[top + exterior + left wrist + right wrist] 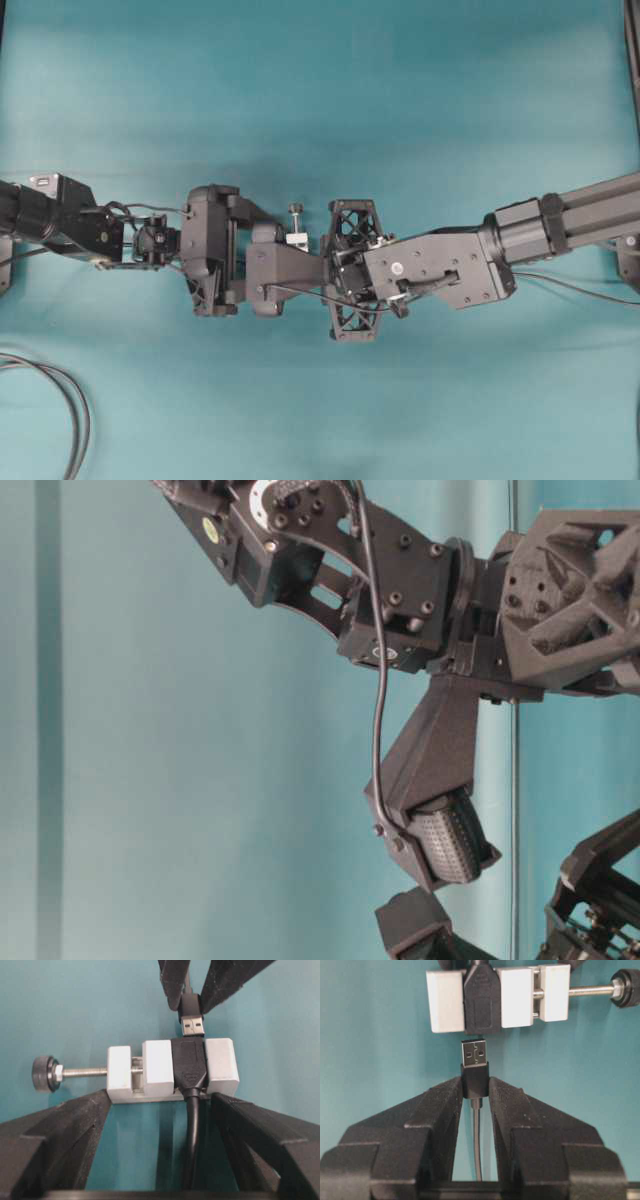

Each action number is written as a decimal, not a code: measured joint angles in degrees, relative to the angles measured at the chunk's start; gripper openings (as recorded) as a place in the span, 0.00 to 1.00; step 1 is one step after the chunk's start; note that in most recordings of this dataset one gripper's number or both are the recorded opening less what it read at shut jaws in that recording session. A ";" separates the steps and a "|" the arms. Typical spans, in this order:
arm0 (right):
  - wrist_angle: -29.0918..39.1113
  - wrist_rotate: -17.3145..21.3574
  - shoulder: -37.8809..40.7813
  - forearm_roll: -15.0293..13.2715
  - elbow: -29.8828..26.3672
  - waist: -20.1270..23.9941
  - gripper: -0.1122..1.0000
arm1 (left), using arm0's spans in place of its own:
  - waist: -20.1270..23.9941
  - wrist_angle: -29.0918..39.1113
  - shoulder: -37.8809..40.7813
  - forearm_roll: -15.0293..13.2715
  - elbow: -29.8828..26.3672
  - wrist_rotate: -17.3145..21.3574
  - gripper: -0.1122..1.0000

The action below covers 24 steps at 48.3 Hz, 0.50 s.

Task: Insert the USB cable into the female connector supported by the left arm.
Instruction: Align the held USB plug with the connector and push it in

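Observation:
In the right wrist view my right gripper [475,1080] is shut on the dark plug of the USB cable [474,1080]. Its metallic tip [474,1053] points at the black female connector [482,1005] and stops a small gap short of it. The connector is clamped in a white block [445,1002]. In the left wrist view my left gripper [161,1097] stands open wide, with its fingertips [100,1102] against the near edge of the white block [157,1067]. The plug [192,1017] hangs just beyond the connector [189,1065], lined up with it. From overhead, the left arm [90,225] meets the right arm [440,270] at mid-table.
The block's clamp screw ends in a black knob [45,1074] that sticks out sideways. The connector's own thick black cable [192,1150] runs back between my left fingers. Looped black cables [70,410] lie at the table's lower left. The teal tabletop [320,100] spreads all round.

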 measured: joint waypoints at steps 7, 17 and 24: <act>0.26 0.00 0.44 0.00 -0.18 0.00 0.30 | 0.00 0.00 0.00 0.00 0.00 0.00 0.95; 0.62 0.18 0.79 -3.96 -0.26 -0.09 0.30 | 0.00 0.00 0.00 0.00 0.00 0.00 0.95; 1.93 0.62 0.79 -8.00 -0.62 -0.18 0.30 | -0.09 0.00 0.00 0.00 0.00 0.00 0.95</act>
